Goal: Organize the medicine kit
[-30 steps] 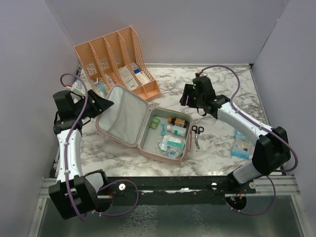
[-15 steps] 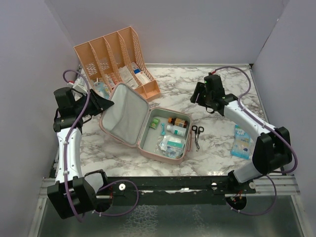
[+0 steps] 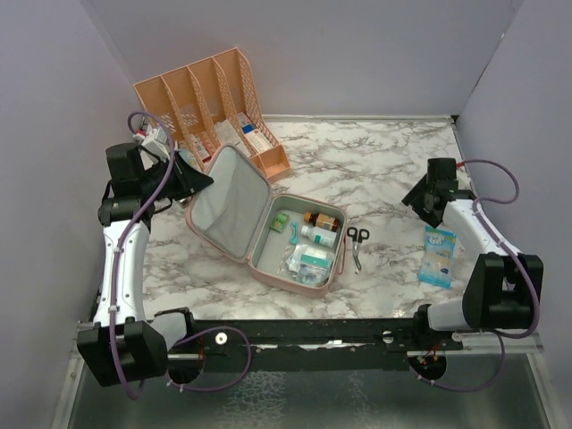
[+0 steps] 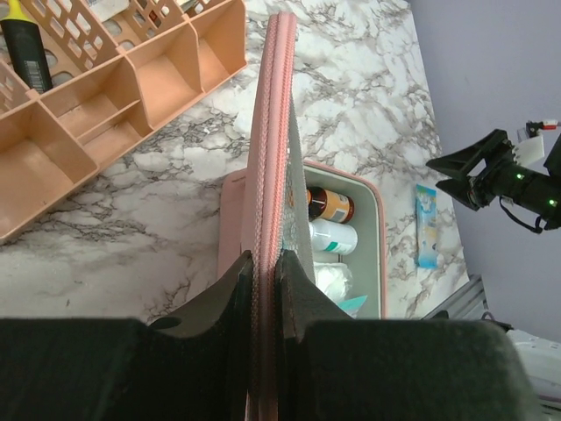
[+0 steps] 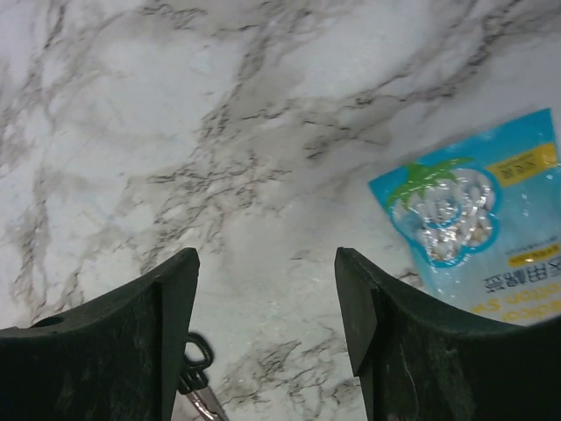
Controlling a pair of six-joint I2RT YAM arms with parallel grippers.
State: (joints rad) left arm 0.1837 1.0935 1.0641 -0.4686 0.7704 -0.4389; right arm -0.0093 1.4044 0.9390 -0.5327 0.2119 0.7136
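Top, left-wrist and right-wrist views. Nearest the arm bases, the kit (image 3: 295, 279) lay open at the middle of the marble table (image 3: 384, 156). Its tray held a clear pouch of sachets nearest. Behind that lay a white bottle (image 3: 320, 236) with a green band and a brown bottle (image 3: 322, 220) with an orange label. A small green box (image 3: 281, 222) sat at the far left corner. None of the print on these could be read.

Scissors (image 3: 356, 246) with black handles lay on the table just beside the tray's right wall. Well to the right lay a blue packet (image 5: 473, 228) showing a green palm motif, a window of white swabs and a yellow band. It carried Chinese characters and a Latin line too blurred to make out.

The right gripper (image 5: 266, 267) hung above bare marble between scissors and packet, jaws spread wide and grasping nothing.

The lid (image 4: 272, 132) stood raised, grey-green lining facing the tray. The left gripper (image 4: 266, 263) was clenched on its pink zip edge, one finger on each face.

Farthest, at the back left, stood the peach slotted organizer (image 3: 210, 98). Its bays held medicine boxes with illegible labels.
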